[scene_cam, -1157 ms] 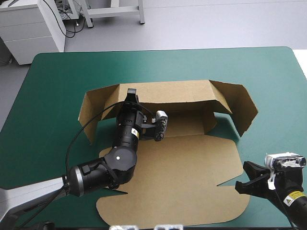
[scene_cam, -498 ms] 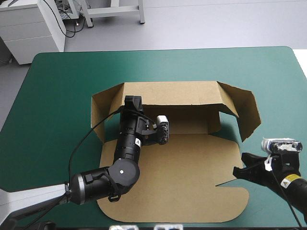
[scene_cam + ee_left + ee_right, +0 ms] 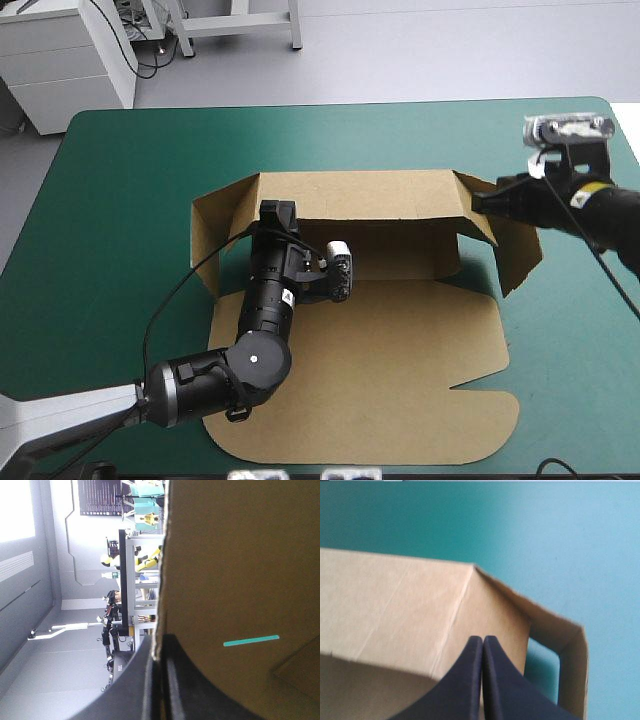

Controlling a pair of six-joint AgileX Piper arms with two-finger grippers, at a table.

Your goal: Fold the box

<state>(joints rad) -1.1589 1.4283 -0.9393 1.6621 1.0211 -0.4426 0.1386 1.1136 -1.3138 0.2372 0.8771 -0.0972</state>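
Teal-green worktop: brown box at centre, back wall raised. Left arm reaches forward, left claw pinching that wall's edge; right claw closed, empty, at box's right rear corner.

I find the box plain brown board, unprinted; the table cover even teal-green; my left gripper and my right gripper black throughout

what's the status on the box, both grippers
Left gripper shut on the box, at its raised back wall. Right gripper shut, tips at the right corner flap. Front panel flat, left arm across it.
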